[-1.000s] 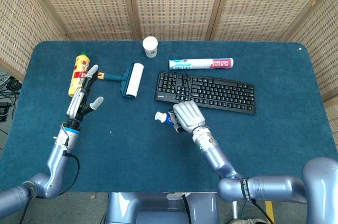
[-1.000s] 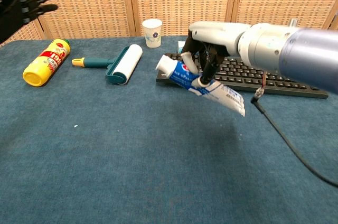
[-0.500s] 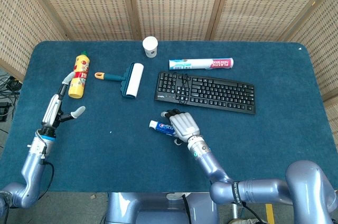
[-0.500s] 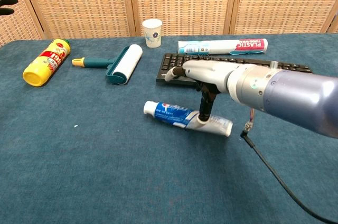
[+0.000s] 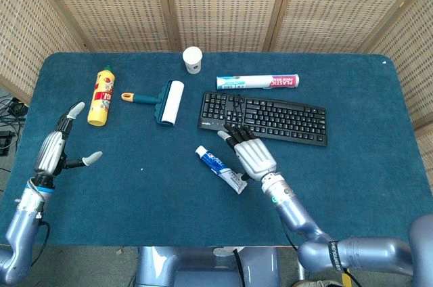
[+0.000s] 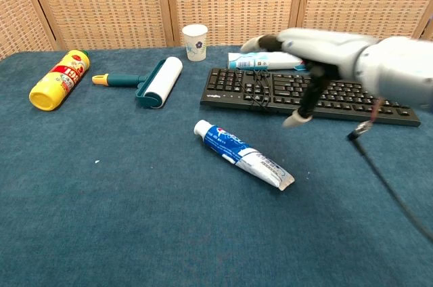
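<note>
Scanning from the left, we see our left robot hand (image 5: 55,150) spread empty near the yellow plastic bottle (image 5: 101,86); the blue-and-white toothpaste tube (image 6: 242,153) lies released on the blue bench (image 5: 352,165), right robot hand (image 6: 308,53) spread empty over the black keyboard (image 6: 365,97).

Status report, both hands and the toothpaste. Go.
Right hand open, raised over the table, holding nothing. Left hand open at the table's left edge, clear of everything. Toothpaste tube lying flat on the blue cloth, in front of the keyboard, released.
</note>
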`<state>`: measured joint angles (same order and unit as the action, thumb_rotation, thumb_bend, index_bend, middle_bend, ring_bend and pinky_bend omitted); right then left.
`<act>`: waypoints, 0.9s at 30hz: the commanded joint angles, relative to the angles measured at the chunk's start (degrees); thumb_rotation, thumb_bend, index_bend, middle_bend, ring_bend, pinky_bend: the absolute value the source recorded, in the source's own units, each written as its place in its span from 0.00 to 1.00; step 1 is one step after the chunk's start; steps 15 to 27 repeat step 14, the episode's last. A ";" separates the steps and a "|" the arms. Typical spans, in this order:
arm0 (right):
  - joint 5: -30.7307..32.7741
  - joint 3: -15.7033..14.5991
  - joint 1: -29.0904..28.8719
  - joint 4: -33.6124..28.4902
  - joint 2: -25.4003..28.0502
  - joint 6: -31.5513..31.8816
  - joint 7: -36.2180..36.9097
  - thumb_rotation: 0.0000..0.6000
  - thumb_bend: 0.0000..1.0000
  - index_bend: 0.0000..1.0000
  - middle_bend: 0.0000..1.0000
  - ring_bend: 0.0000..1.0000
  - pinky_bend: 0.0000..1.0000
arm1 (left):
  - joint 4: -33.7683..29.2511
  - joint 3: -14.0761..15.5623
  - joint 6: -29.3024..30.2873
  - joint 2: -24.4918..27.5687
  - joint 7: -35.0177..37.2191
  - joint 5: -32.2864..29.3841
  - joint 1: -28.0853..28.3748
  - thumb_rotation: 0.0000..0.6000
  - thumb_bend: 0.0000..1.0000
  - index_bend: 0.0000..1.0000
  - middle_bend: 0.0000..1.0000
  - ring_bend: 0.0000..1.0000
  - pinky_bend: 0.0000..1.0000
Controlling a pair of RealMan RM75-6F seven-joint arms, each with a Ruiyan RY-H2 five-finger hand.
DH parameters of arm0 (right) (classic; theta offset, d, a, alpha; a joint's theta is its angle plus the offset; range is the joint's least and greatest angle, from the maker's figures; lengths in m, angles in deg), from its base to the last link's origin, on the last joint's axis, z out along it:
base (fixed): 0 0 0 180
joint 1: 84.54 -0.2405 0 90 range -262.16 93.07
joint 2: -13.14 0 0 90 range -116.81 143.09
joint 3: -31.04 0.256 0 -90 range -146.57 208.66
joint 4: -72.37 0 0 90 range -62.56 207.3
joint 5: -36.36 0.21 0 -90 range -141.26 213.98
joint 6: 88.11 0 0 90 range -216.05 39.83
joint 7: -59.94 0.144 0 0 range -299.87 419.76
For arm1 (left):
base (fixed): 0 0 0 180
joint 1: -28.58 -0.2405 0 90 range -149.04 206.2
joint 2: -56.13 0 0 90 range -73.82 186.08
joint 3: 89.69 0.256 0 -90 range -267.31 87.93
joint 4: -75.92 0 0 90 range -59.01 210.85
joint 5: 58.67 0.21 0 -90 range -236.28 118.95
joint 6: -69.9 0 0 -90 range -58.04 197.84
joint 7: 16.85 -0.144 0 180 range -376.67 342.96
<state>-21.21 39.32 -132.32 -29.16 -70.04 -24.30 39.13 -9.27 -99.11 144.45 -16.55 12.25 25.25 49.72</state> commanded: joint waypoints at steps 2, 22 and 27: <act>-14.89 -6.24 9.24 1.99 7.69 9.60 8.05 1.00 0.00 0.00 0.00 0.00 0.01 | -4.58 3.31 2.22 4.50 -8.20 0.11 -3.72 0.60 0.00 0.00 0.00 0.00 0.00; -28.04 -14.77 24.97 20.41 9.97 25.28 20.33 1.00 0.00 0.00 0.00 0.00 0.00 | -10.53 8.95 8.23 9.68 -24.22 -0.19 -11.56 0.87 0.00 0.00 0.00 0.00 0.00; -28.04 -14.77 24.97 20.41 9.97 25.28 20.33 1.00 0.00 0.00 0.00 0.00 0.00 | -10.53 8.95 8.23 9.68 -24.22 -0.19 -11.56 0.87 0.00 0.00 0.00 0.00 0.00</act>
